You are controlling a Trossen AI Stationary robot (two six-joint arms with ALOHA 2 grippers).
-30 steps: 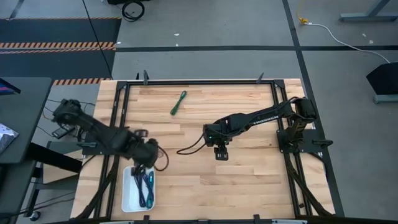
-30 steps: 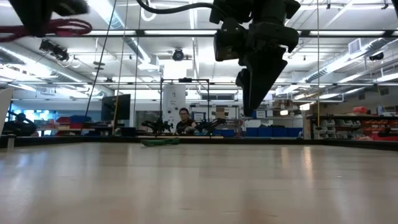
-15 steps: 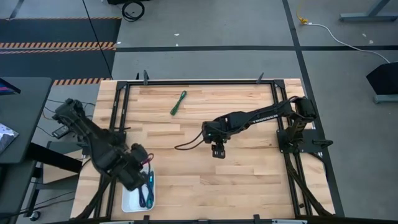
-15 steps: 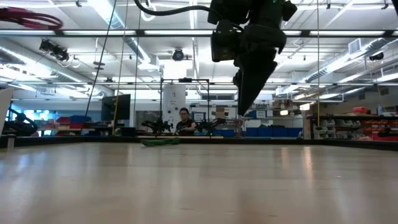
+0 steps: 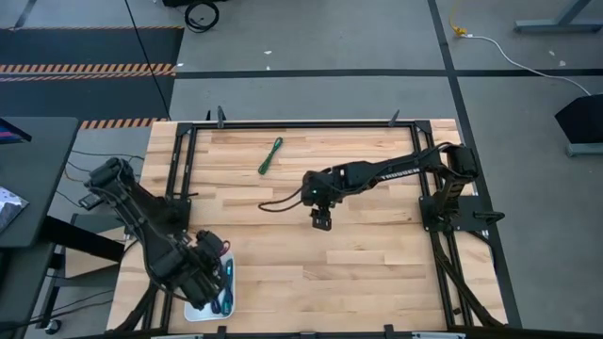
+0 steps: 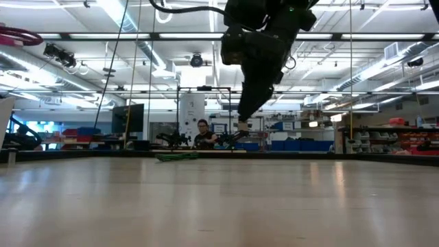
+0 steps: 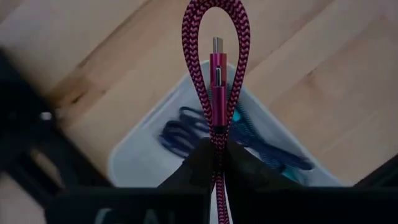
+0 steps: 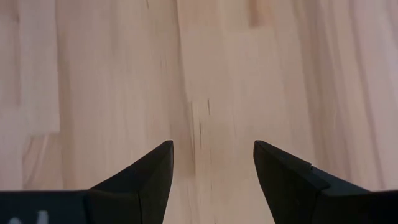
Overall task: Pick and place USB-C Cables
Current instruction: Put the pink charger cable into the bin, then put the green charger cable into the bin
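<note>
Magenta cable (image 7: 215, 68) pinched in left pincer (image 7: 214, 155), above white tray (image 7: 134, 155).

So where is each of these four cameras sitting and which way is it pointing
High: overhead, straight down on the table; both arms show.
Low: at tabletop height, looking across into the room; right gripper hangs in.
Left wrist: above the white tray; left gripper pinches the magenta cable.
Right wrist: faces bare wood between open fingers.
Shared: high and low both show the green cable.

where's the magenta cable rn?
The magenta cable is pinched in the left hand, hanging over the white tray at the table's front-left corner, above the blue and teal cables already inside.
</note>
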